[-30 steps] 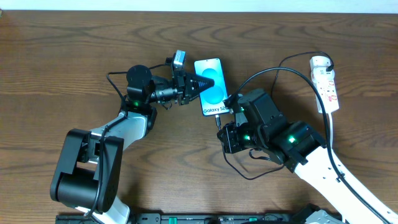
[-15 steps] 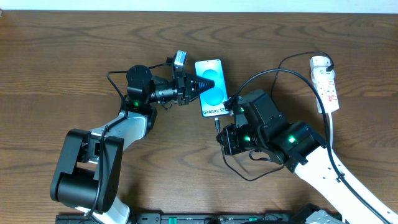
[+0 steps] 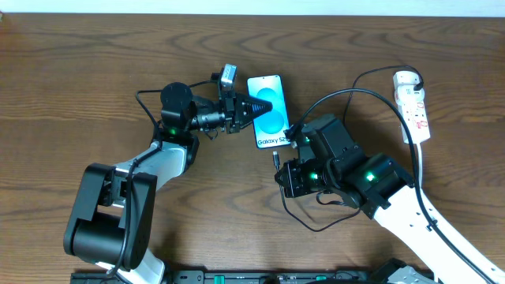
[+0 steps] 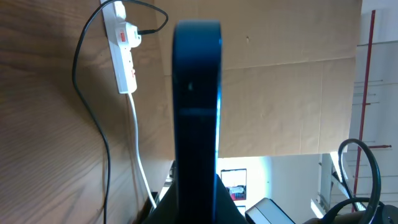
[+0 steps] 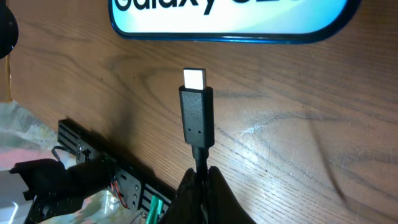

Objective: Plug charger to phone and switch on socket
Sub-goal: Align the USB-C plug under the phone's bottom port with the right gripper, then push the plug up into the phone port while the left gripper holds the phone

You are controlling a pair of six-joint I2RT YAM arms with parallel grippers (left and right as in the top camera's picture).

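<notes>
The phone (image 3: 270, 118), with a turquoise screen and "Galaxy" lettering, is held up above the wooden table. My left gripper (image 3: 248, 107) is shut on its left edge. In the left wrist view the phone (image 4: 196, 99) shows edge-on, rising from between the fingers (image 4: 196, 208). My right gripper (image 3: 278, 167) is shut on the charger cable just behind the black plug (image 5: 197, 118). The plug's metal tip points at the phone's bottom edge (image 5: 230, 22) with a short gap between them. The white socket (image 3: 415, 106) lies at the far right and also shows in the left wrist view (image 4: 122, 53).
The black charger cable (image 3: 347, 90) arcs from the socket toward my right arm and loops on the table (image 3: 312, 225) below it. A white cord (image 3: 420, 170) runs from the socket toward the front. My right arm's body (image 3: 371, 177) fills the lower right.
My right gripper has drawn the plug a little back from the phone's bottom edge, toward the front. The left gripper and the phone have not moved.
</notes>
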